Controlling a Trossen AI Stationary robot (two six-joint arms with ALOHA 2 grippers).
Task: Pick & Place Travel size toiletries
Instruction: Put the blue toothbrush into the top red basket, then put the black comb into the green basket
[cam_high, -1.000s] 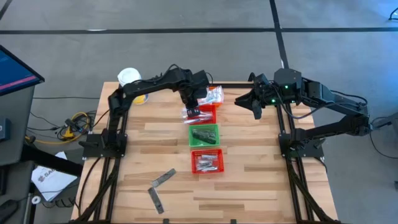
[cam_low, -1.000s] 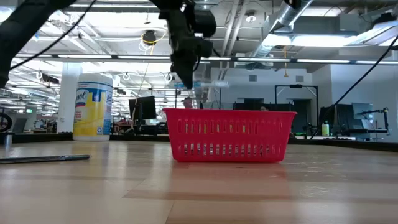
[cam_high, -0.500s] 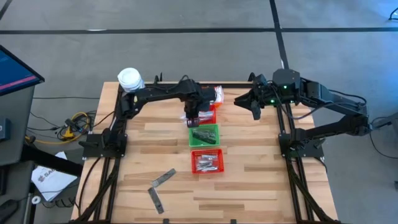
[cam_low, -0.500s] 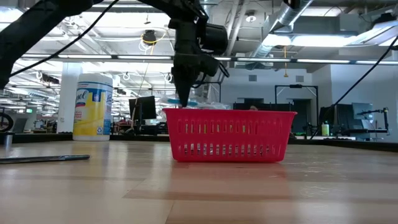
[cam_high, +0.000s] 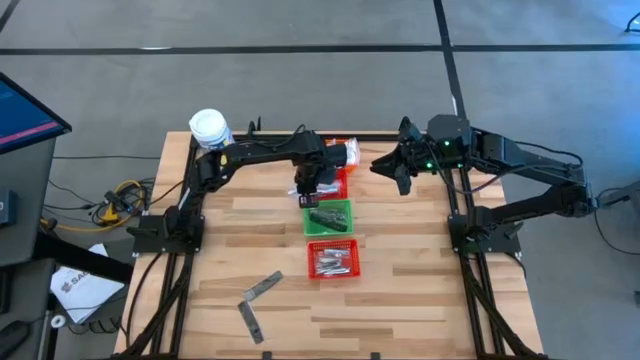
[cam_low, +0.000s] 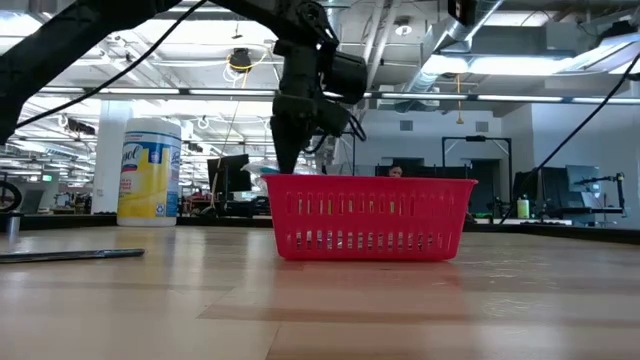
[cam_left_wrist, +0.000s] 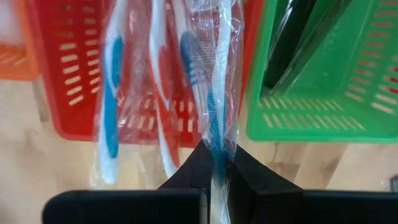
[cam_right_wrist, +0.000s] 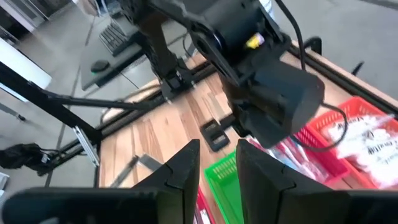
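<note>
On the wooden table I see four mesh baskets in a row down the middle. My left gripper is clenched on a wrapped toothbrush, over the red basket near the far edge. My right gripper hangs by the far right edge, fingers apart, holding nothing.

A pale wooden slat table with a black frame carries a line of small mesh baskets down its middle: a red basket of silvery tubes nearest the front, a green basket with dark strips behind it, then another red basket and what looks like an orange one at the far edge. A white jar with a yellow label stands at the far left corner. Two dark flat strips lie near the front left, well apart from the baskets.
</note>
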